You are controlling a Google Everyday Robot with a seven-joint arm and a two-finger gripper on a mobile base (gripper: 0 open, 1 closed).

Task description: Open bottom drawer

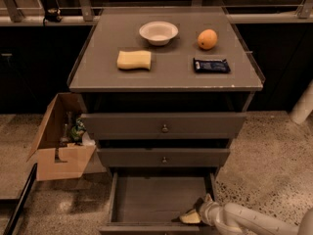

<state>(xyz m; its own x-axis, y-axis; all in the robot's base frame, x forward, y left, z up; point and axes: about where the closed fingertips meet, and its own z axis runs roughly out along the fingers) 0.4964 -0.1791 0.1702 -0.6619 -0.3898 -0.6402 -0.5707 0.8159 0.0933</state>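
Single high frontal view, looking down at cabinet (98,75), end effector (192,215) bottom right.

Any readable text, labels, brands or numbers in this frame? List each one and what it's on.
None readable.
Dark blue packet on the cabinet top: light print, too blurred to read.
Cardboard box: dark mark on its side, not legible.
Bottom drawer, open, and the gripper at its right front corner: no markings visible.
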